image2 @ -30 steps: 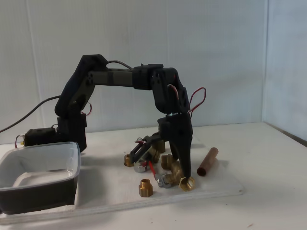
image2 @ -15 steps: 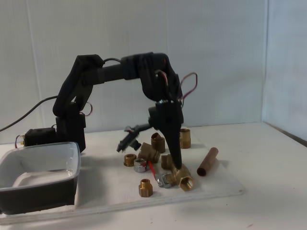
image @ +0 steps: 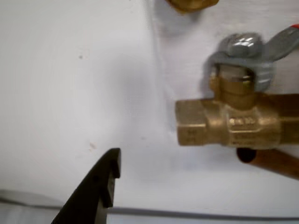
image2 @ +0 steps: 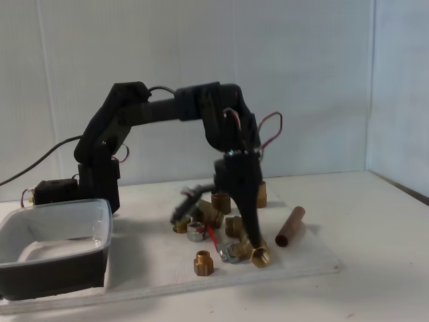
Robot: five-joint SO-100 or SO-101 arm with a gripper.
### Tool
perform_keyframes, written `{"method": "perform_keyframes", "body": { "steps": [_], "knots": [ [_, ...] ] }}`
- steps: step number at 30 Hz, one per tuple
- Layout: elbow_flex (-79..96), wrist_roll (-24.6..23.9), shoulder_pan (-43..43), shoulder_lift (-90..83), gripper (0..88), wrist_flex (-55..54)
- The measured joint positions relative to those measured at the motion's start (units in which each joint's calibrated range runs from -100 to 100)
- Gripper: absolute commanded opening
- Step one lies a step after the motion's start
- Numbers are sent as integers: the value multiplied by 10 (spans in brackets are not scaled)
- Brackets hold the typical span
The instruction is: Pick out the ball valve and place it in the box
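In the fixed view the box (image2: 57,231) sits at the lower left of the frame, well apart from the cluster of brass fittings at centre, and nothing lies in it that I can make out. My pincer (image2: 218,225) hangs over that cluster with its jaws spread and nothing between them: one dark finger reaches out to the left over the fittings, the other points steeply down to the ball valve (image2: 249,250), which lies at the lower right of the pile, near the front edge of the white board (image2: 134,265). In the wrist view my one visible finger (image: 96,189) stands at the lower left on bare white surface, while the ball valve (image: 229,126) lies to its right, its long axis running across the frame, its open end facing left, the silvery lever base above it. A copper tube (image: 273,161) lies just under the valve at the lower right. I judge the jaws must straddle the body across that axis. Behind stands a plain white wall.
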Motion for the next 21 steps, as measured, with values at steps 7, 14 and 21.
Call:
{"method": "perform_keyframes", "body": {
  "steps": [7, 14, 21],
  "knots": [
    [0, -10, -3, 34, 512, -51],
    [-1, -10, -4, 40, 512, -54],
    [-1, -10, -4, 40, 518, -54]
  ]
}}
